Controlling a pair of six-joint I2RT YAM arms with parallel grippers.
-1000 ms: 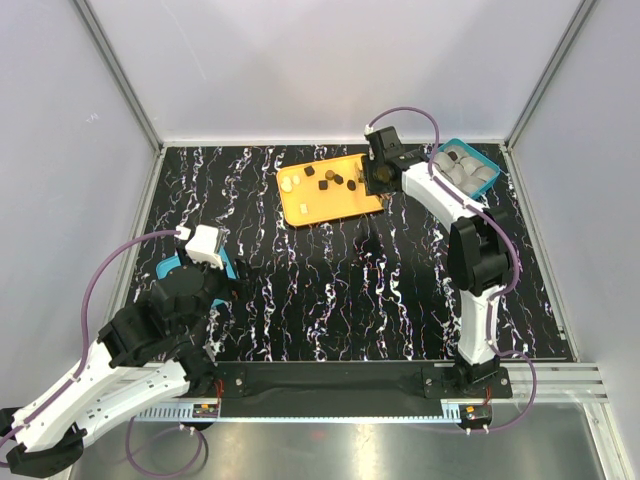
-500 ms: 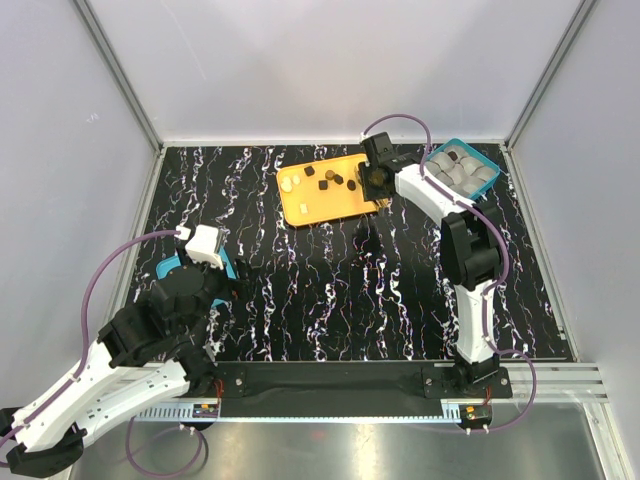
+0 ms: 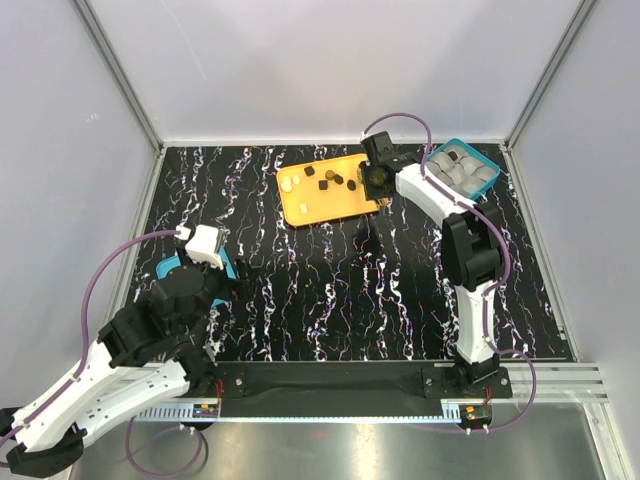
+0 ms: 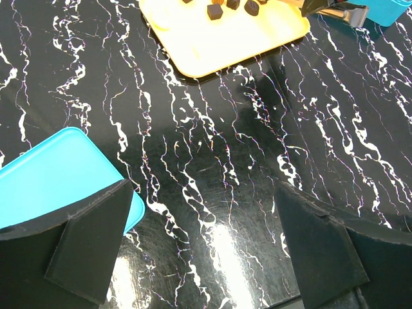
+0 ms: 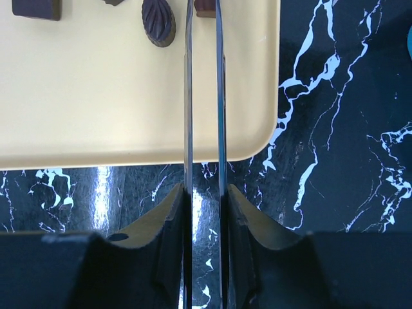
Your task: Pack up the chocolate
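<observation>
Your right end effector point(image 3: 376, 183) has narrowed around one chocolate point(image 5: 205, 6) at the tray point(image 5: 96, 96) edge (clamped yet? can't tell); left end effector point(image 4: 206, 244) gapes wide.

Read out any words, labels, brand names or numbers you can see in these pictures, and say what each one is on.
No readable text in any view.
The orange tray, chocolate, teal box and flat teal piece: plain, no print.
The small boards at the arm bases: too small to tell whether they carry writing.
</observation>
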